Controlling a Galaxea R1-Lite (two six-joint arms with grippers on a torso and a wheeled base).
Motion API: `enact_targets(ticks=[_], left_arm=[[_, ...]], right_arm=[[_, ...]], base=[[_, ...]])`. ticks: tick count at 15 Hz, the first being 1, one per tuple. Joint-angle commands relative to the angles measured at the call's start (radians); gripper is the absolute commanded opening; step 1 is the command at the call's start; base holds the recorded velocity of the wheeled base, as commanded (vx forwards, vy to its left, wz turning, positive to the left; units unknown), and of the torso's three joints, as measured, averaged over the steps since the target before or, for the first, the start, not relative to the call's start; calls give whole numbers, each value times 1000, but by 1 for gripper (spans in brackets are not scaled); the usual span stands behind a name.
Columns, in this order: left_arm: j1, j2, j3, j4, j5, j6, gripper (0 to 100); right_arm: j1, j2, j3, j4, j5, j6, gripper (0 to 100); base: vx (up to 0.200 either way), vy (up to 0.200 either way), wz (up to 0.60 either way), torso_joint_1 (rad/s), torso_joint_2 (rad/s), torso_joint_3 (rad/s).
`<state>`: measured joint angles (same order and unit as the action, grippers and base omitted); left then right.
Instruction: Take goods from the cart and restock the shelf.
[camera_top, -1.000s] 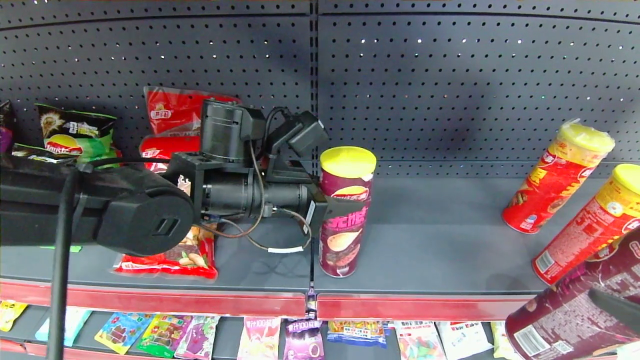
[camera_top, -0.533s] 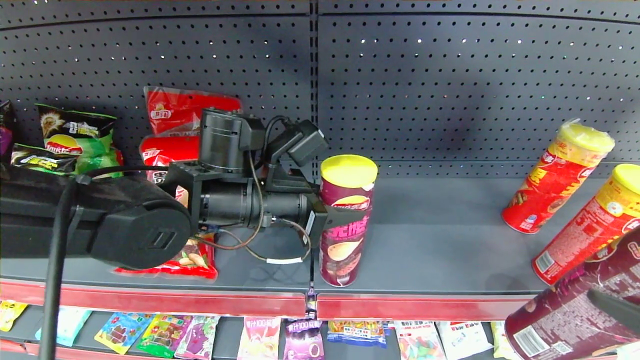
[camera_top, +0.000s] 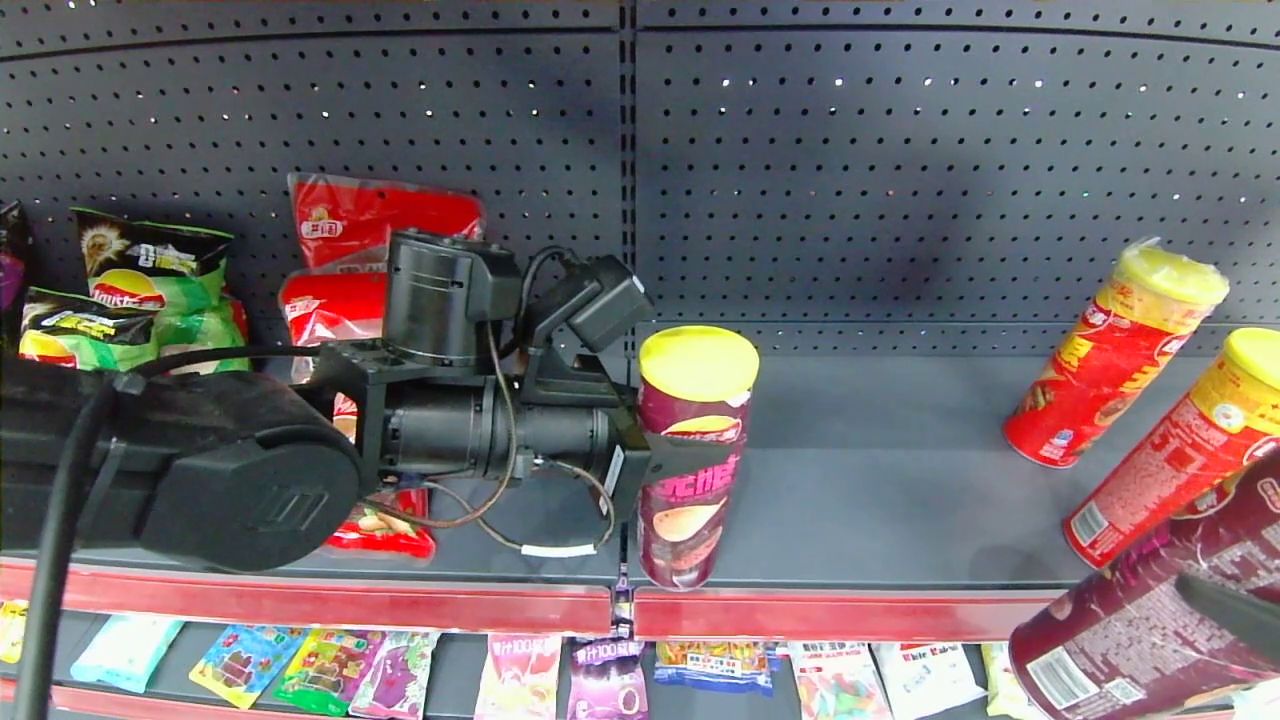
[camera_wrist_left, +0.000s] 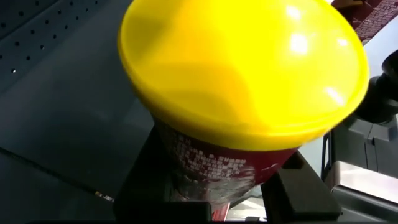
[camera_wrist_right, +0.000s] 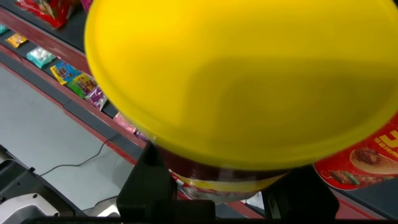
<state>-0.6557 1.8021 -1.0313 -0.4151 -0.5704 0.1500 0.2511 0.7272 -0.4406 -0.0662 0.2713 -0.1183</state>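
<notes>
Being clenched in the right tool (camera_wrist_right: 217, 190), a maroon chips can (camera_top: 1140, 620) is being held nearest, below the shelf (camera_top: 880, 480) front, not yet placed. Farther in, a yellow-lidded maroon can (camera_top: 688, 525) is being grasped upright by the left tool (camera_top: 690, 462) at the shelf's front edge; its release is judged as remaining. Beyond, to the right, a red chips can (camera_top: 1110, 360) and a second red can (camera_top: 1170, 450) are leaning, while red snack bags (camera_top: 370, 215) and green chips bags (camera_top: 150, 270) are crowding the left rear.
</notes>
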Motion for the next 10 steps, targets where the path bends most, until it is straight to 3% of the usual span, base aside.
enact_targets(ticks=[1,4,5,10], left_arm=[[-1,-4,2,2,0,0,0],[-5,-6,7,-1,3,2,0],[-5,-7,7,-7,4,0,100],[-2,-30,69,-62,6,-6,100]], right_arm=[[1,4,-4,0,0,0,0],[1,6,-10,2,0,-1,0],[2,12,-13,2,2,-1,0],[20,156,-130,-1,0,-7,0]], base=[[0,0,0,0,0,0],[0,0,0,0,0,0],[0,0,0,0,0,0],[0,0,0,0,0,0]])
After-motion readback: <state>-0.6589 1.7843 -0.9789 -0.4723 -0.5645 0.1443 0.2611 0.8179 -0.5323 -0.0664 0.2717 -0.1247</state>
